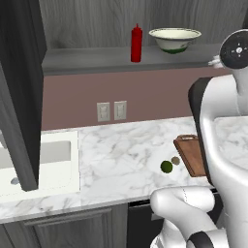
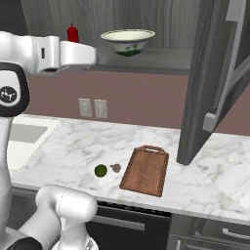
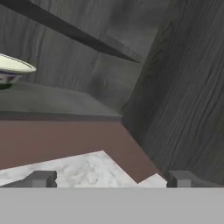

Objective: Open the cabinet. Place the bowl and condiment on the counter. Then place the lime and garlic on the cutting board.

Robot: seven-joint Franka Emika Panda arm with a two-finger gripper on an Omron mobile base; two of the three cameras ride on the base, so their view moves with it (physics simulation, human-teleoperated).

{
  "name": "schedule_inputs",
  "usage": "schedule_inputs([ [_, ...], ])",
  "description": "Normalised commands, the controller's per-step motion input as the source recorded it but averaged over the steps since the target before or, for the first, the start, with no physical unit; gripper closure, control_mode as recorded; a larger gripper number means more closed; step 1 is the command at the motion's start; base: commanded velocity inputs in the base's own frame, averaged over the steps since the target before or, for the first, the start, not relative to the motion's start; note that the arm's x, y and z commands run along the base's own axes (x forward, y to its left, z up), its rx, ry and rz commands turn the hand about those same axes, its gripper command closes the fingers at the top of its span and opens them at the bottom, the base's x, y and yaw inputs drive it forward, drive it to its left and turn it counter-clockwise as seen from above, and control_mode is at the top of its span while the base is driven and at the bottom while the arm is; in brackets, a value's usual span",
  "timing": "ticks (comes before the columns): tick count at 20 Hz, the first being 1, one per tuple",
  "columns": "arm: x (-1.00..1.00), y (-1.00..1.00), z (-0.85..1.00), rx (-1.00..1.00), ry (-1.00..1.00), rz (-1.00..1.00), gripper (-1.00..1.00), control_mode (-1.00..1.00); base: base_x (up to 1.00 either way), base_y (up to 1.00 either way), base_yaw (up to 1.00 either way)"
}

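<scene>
The cabinet stands open, its left door [image 1: 19, 87] and right door [image 2: 215, 73] swung out over the counter [image 1: 121, 155]. On its shelf [image 1: 97, 58] a red condiment bottle [image 1: 136, 43] stands left of the cream bowl [image 1: 175, 38]. My gripper [image 3: 111, 179] is open and empty, held at shelf height out in front and pointing to the right of the bowl [image 2: 128, 41], which shows at the left edge [image 3: 13, 70] of the hand view. The lime [image 2: 100, 170] and garlic [image 2: 116, 167] lie on the marble just left of the cutting board [image 2: 145, 170].
A white sink [image 1: 43, 160] is set into the counter at the left, partly behind the left door. Two wall outlets [image 1: 111, 111] sit on the pink backsplash. The right door's lower edge hangs well above the counter beside the board.
</scene>
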Motion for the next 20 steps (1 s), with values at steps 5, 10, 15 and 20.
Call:
schedule_inputs([
  [5,0.0,0.06,0.0,0.14,-0.08,0.17,-1.0,-1.0,0.0,0.0,0.0],
  [10,0.0,0.04,0.0,0.15,-0.11,0.17,-1.0,-1.0,0.0,0.0,0.0],
  [15,0.0,0.08,0.0,0.14,-0.06,0.15,-1.0,-1.0,0.0,0.0,0.0],
  [20,0.09,0.22,-0.06,0.11,-0.02,0.14,-1.0,-1.0,0.0,0.0,0.0],
])
